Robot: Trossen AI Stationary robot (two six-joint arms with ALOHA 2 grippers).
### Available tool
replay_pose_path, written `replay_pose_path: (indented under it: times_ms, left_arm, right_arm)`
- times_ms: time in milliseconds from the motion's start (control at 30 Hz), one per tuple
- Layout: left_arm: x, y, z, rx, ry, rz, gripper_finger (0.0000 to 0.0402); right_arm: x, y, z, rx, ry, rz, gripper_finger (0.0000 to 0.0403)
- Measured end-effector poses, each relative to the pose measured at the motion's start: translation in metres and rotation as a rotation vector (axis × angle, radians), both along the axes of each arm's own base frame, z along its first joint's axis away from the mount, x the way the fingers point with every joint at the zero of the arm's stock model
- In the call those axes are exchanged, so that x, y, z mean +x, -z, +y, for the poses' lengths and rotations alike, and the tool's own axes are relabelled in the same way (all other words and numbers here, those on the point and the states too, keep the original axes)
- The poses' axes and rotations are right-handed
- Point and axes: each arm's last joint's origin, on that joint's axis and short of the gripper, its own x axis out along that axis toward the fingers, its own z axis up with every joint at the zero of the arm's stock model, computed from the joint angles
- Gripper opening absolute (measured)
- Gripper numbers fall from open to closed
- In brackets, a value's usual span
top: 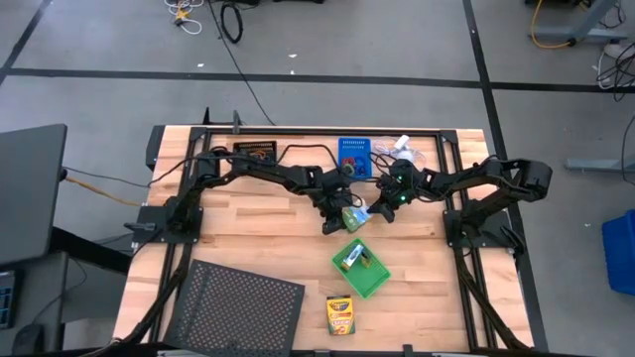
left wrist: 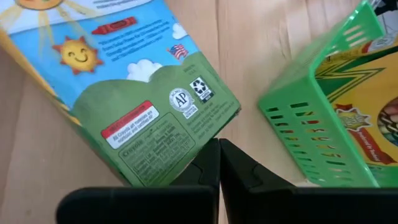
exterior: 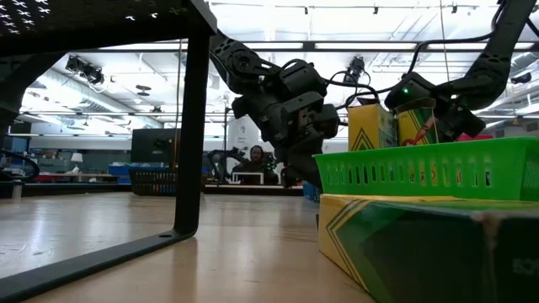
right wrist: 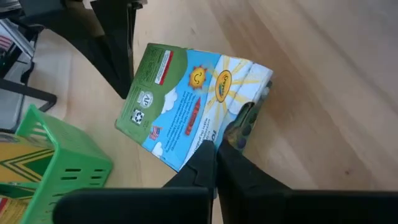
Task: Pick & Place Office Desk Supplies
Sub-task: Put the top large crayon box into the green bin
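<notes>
Inside, the green bin [top: 361, 268] holds two yellow crayon boxes [top: 353, 257].

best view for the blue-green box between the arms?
Right wrist: the box shows nearly whole, printed face up on the table. Left wrist shows only one end of it. High view shows a small patch between the arms. Low view: not clearly visible.

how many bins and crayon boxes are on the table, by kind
Small plastic bins: 3 — green, blue, black
Cardboard crayon boxes: 4 — blue-and-green pictured one between the grippers, yellow one lying on the table, two yellow ones in the green bin
Flat black mesh tray: 1
Total: 8
</notes>
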Motion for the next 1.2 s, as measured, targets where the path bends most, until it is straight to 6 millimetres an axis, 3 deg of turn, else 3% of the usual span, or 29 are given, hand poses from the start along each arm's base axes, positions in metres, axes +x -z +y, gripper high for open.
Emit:
replay_pose_path:
  times_ms: [567, 800, 900, 1033, 1200]
  left_arm:
    - [0.0, -0.001, 0.002, 0.052, 0.032, -0.024, 0.0006]
    - [-0.002, -0.022, -0.002, 0.129, 0.093, -0.084, 0.0008]
    - [-0.007, -0.023, -0.001, 0.127, 0.09, -0.036, 0.0009]
    - [-0.014, -0.018, 0.002, 0.147, 0.044, 0.059, 0.0034]
    - [-0.019, -0.015, 0.004, 0.195, 0.023, 0.136, 0.01]
  right_arm:
    - [0.003, -0.002, -0.003, -0.145, -0.019, -0.028, 0.0001]
    - [0.004, -0.006, -0.003, -0.168, -0.017, -0.054, 0.0001]
    - [0.004, -0.006, -0.003, -0.158, -0.028, -0.06, 0.0]
    - [0.004, -0.007, -0.002, -0.148, -0.04, -0.071, 0.0]
    - [0.004, -0.006, -0.002, -0.145, -0.041, -0.067, 0.0]
